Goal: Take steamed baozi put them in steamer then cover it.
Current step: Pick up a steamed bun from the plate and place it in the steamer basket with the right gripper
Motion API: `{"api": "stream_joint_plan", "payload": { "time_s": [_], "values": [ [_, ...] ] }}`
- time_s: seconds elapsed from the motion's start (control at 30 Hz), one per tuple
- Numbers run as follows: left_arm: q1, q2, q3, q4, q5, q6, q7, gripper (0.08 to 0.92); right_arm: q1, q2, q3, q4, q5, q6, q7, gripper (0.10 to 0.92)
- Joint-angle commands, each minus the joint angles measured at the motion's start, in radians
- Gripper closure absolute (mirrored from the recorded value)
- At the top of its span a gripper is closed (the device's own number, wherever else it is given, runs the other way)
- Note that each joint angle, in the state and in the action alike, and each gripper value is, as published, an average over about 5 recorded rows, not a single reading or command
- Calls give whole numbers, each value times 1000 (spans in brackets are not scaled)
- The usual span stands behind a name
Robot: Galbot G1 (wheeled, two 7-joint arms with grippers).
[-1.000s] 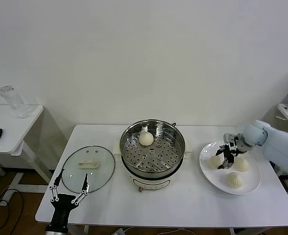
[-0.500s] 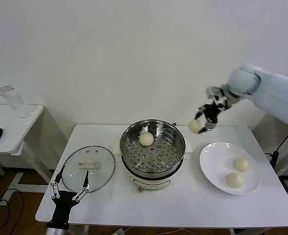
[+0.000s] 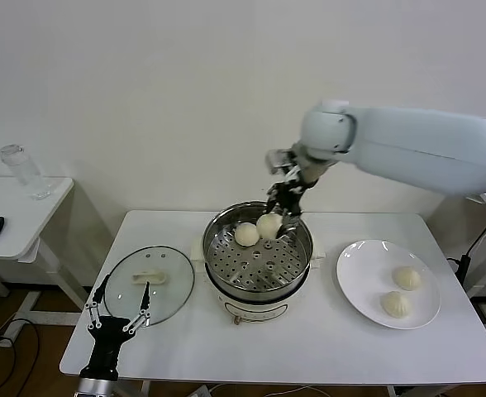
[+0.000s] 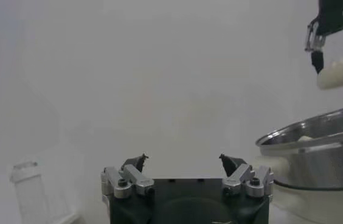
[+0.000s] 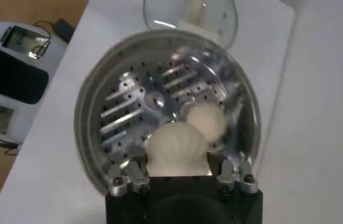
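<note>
Right gripper [image 3: 281, 217]: pinching one bun [image 3: 269, 225], now carried from the plate [image 3: 360, 289] to just above the steamer [image 3: 258, 281], seemingly not yet touching its tray. Second placement is near.
Left gripper [image 3: 117, 308]: spread wide, idle beside the glass lid [image 3: 177, 285].
Count: four buns; one held, one in the steamer [image 3: 245, 235], two on the plate [image 3: 407, 278].
</note>
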Motion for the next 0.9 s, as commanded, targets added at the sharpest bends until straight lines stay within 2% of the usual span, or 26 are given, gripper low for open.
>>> {"api": "stream_joint_plan", "payload": {
  "time_s": [0.03,0.33,0.9],
  "values": [
    [-8,0,-3,1,-4,1,-1,177,-56,168,-55,27,65,-73,156,338],
    [-7,-4,-5,4,-5,-2,-3,177,-119,230,-49,-21,45,-91,190,333],
    [-2,-5,-10,5,-16,-8,-5,177,-178,255,-43,-66,16,-104,209,334]
  ]
}}
